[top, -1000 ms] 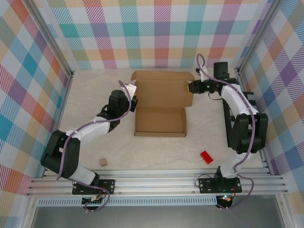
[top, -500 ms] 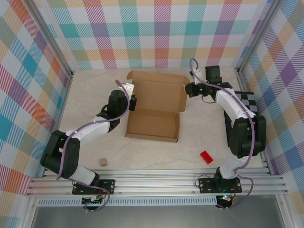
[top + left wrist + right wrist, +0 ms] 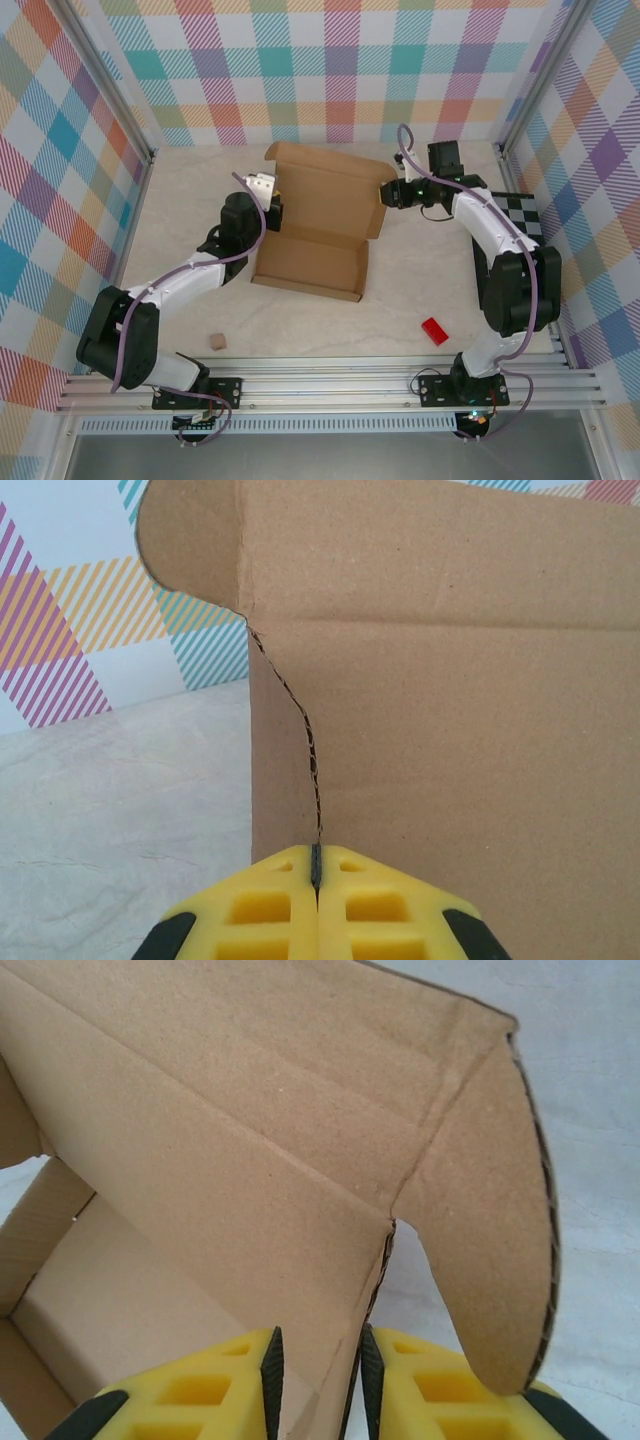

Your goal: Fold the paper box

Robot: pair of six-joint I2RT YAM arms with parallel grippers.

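Here the box [image 3: 320,225] sits in the middle of the table [image 3: 420,285], nearer the back wall, turned a bit crooked. Its tray part lies flat on the table, on the side near the arms. Its lid is open and tipped up at the far side, with a round flap at each far corner.

The left gripper [image 3: 266,190] is at the lid's left edge. In the left wrist view its yellow fingers [image 3: 260,905] are pressed together. The thin edge of the lid is pinched between them, so it holds the box.

The right gripper [image 3: 386,195] is at the lid's right edge, across from the left one. In the right wrist view its fingers [image 3: 190,1390] stand a little apart. The side of the lid goes down between them, just by the round flap. A thin dark line shows next to one finger, so I cannot tell if they squeeze the card or just sit around it.

A small tan cube [image 3: 217,341] lies near the front left, well apart from the box. A red block [image 3: 434,331] lies near the front right, also apart from the box.
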